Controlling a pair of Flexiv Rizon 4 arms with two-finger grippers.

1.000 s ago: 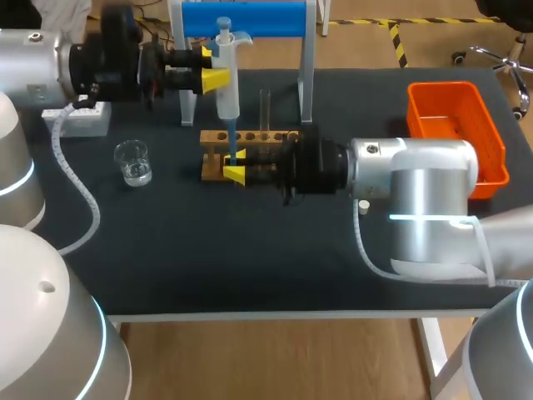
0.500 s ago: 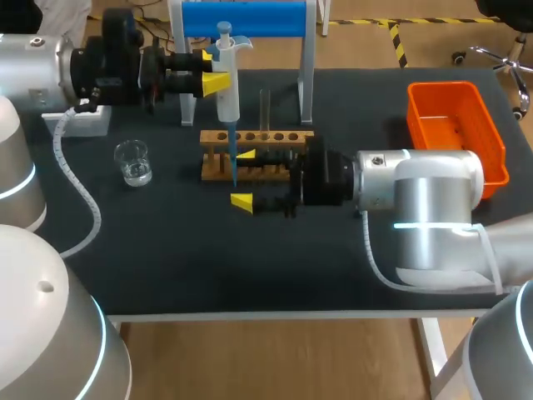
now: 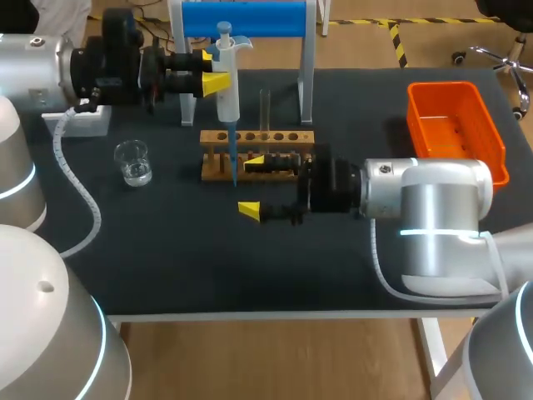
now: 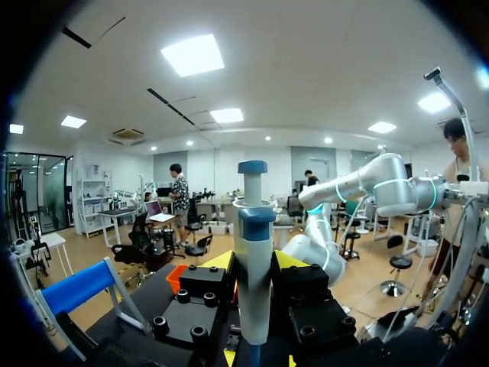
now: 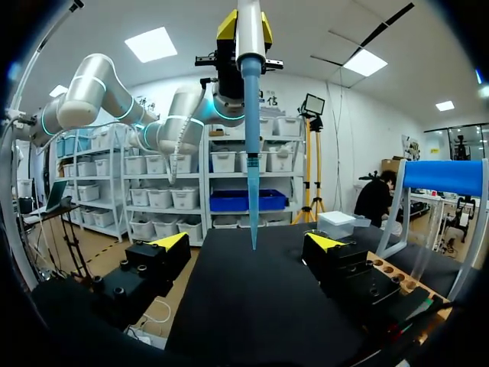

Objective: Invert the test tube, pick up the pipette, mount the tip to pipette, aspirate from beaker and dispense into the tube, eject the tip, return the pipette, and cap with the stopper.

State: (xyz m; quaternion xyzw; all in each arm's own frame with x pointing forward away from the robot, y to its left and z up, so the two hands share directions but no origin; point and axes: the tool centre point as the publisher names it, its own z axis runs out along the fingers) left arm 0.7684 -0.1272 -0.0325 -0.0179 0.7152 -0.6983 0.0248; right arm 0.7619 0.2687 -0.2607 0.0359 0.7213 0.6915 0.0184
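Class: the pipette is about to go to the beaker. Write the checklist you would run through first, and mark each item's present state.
1. The pipette is gripped on both sides by the left claw: ok.
2. The blue tip is mounted on the pipette: ok.
3. The right claw is open and not touching the tip: ok.
4. The beaker stands upright and nothing is beside it: ok.
5. There is enough liquid in the beaker: cannot tell.
6. The test tube stands in the rack with its mouth up: ok.
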